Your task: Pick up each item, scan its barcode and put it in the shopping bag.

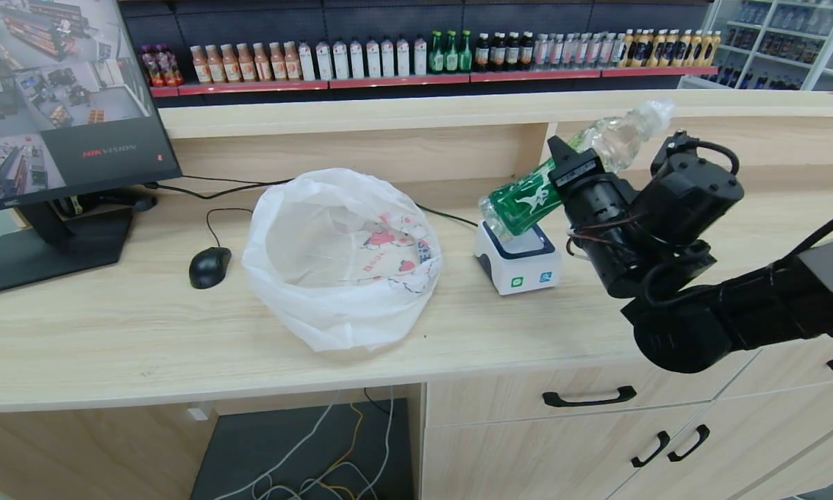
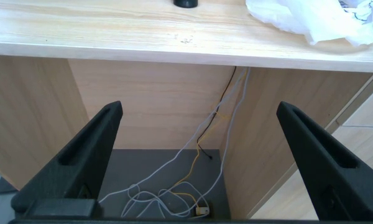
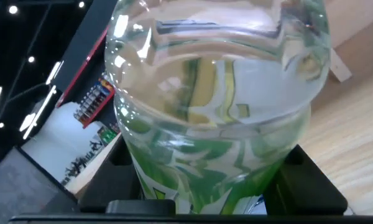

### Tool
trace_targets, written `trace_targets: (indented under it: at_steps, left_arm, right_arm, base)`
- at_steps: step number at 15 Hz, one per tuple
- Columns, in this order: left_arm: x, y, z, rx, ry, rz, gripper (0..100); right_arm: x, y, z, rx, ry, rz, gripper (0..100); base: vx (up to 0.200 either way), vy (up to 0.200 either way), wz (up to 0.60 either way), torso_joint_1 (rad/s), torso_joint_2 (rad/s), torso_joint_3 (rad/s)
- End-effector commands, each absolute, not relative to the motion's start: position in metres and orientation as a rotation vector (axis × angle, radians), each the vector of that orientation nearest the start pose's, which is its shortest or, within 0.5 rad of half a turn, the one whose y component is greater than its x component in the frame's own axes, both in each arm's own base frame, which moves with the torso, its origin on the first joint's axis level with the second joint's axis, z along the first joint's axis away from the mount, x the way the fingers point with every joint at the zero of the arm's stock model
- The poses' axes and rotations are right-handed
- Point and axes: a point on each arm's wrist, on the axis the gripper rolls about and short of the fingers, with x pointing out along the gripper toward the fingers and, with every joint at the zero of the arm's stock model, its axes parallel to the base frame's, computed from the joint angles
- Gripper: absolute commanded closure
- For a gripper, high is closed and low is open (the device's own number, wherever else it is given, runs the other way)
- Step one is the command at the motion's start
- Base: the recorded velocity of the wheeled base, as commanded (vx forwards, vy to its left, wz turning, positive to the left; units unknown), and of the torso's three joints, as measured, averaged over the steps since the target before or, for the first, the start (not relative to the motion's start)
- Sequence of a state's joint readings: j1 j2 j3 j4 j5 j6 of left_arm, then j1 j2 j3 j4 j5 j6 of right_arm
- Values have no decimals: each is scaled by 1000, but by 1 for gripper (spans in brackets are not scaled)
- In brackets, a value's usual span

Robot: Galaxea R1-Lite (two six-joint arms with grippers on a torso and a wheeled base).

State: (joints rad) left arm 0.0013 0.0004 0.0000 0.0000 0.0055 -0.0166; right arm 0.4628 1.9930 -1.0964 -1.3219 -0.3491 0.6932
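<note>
Right gripper (image 1: pixel 569 170) pinches a clear, green-labelled plastic bottle (image 1: pixel 524 198) of clear liquid; white scanner box (image 1: pixel 527 267) just beneath, open white plastic shopping bag (image 1: pixel 333 319) leftward. Left gripper (image 2: pixel 199 112) spread.

Bright, even light from overhead washes my worktop (image 1: pixel 146 326), so shadows stay soft: a pale one hugs the shopping bag (image 1: pixel 340 257), and a darker one sits beneath the mouse (image 1: pixel 209 267). The head view bows at its edges, curving the worktop's front lip. The clear bottle (image 3: pixel 217 124) gripped in my right claw (image 1: pixel 569 167) throws white glints and warps whatever shows through it. The ceiling lamps (image 3: pixel 12 9) burn as small hot spots. Beyond my left claw (image 2: pixel 199 109), the recess (image 2: pixel 155 118) under the worktop lies in shade.
</note>
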Motion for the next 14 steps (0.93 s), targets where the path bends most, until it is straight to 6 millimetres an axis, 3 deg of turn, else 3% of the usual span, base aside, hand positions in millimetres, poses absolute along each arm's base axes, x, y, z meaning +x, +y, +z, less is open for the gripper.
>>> trace_targets:
  at_steps: [1,7,8,10,14]
  left_arm:
    - [-23,0,75,-15,0,8,0]
    - [-23,0,75,-17,0,8,0]
    - [-23,0,75,-17,0,8,0]
    - [-23,0,75,-17,0,8,0]
    - [-23,0,75,-17,0,8,0]
  right_arm:
    - [324,169,255,792,-405,297,100]
    - [270,181,290,450,-523,411,100]
    - [262,179,288,276,-543,443,100]
    - [259,177,286,175,-561,435,100]
    - [246,189,265,152,-527,482,100]
  base:
    - [0,0,0,0,0,0]
    - [0,0,0,0,0,0]
    - [0,0,0,0,0,0]
    - [0,0,0,0,0,0]
    - [0,0,0,0,0,0]
